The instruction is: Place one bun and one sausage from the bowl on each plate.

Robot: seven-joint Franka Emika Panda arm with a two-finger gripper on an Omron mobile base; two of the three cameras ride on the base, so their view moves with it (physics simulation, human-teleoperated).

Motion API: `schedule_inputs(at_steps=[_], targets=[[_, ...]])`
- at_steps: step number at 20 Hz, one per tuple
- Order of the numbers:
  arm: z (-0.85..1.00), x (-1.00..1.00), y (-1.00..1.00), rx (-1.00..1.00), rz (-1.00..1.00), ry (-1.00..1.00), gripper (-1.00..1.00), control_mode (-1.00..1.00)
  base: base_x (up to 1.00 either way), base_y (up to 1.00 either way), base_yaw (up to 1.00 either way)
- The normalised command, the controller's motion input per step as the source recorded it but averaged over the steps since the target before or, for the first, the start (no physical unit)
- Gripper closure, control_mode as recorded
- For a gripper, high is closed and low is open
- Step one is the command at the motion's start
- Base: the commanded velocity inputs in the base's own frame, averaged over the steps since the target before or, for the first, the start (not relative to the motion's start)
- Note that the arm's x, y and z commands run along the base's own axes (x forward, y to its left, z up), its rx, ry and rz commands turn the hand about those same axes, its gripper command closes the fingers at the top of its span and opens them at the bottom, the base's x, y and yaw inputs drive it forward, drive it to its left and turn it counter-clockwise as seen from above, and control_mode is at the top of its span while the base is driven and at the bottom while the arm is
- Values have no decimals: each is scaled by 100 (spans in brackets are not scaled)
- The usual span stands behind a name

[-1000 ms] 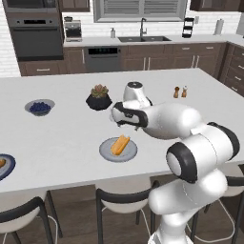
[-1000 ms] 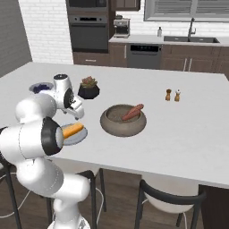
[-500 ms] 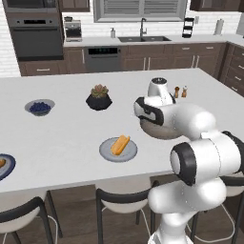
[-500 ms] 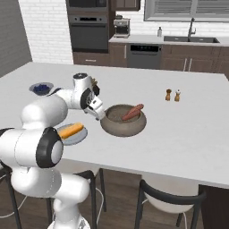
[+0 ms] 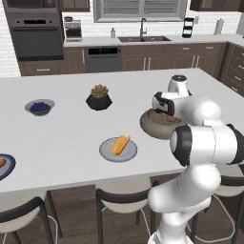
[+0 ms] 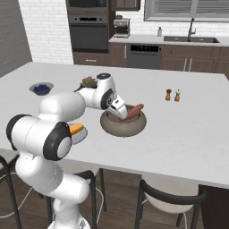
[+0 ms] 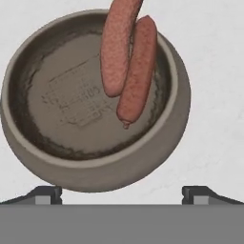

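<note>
The wide grey bowl (image 7: 95,102) holds two reddish sausages (image 7: 128,62) that lean side by side against its far rim. My gripper (image 7: 122,194) hovers just above the bowl's near side, open, with nothing between its fingertips (image 7: 45,193). In the base views the gripper (image 6: 119,109) hangs over the bowl (image 6: 124,125) and its sausages (image 6: 134,111). The light grey plate (image 5: 107,151) carries an orange bun (image 5: 120,144). The blue-rimmed plate (image 5: 5,167) sits at the left edge with a bun (image 5: 1,163) on it.
A small bowl of blue berries (image 5: 39,107) and a black pot with a succulent (image 5: 99,97) stand further back on the white counter. Salt and pepper shakers (image 6: 172,95) stand to the right of the bowl. Stools line the counter's near edge.
The arm has swung right, from beside the light grey plate to over the bowl. The gripper has stayed open and empty.
</note>
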Motion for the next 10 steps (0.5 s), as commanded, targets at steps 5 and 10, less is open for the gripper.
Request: schedule_inputs(at_steps=[5,10], targets=[[0,57,-67,1,0,2,-100,-100,0,0,0],[-10,45,-25,0,0,1,-100,-100,0,0,0]])
